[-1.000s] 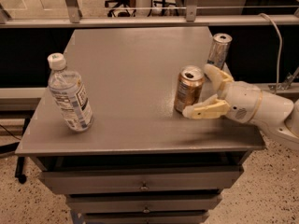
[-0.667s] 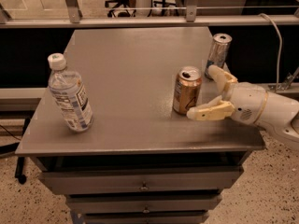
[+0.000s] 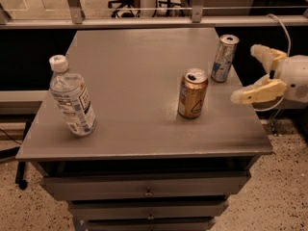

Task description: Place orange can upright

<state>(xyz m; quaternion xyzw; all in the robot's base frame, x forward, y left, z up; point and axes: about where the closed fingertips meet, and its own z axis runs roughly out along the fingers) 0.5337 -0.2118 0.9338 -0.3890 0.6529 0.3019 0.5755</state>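
Observation:
The orange can (image 3: 192,94) stands upright on the grey table (image 3: 139,76), right of the middle, its silver top with the pull tab facing up. My gripper (image 3: 248,73) is to the right of the can, above the table's right edge. It is open and empty, with one pale finger (image 3: 262,54) higher and farther back and the other finger (image 3: 252,94) lower and nearer. A clear gap separates the gripper from the can.
A slim silver-and-blue can (image 3: 224,58) stands upright near the table's right edge, behind the orange can. A clear water bottle (image 3: 72,97) with a white cap stands at the left front. Drawers sit below the tabletop. A railing runs behind the table.
My gripper has drawn back to the right, away from the orange can. The can stays standing upright where it was.

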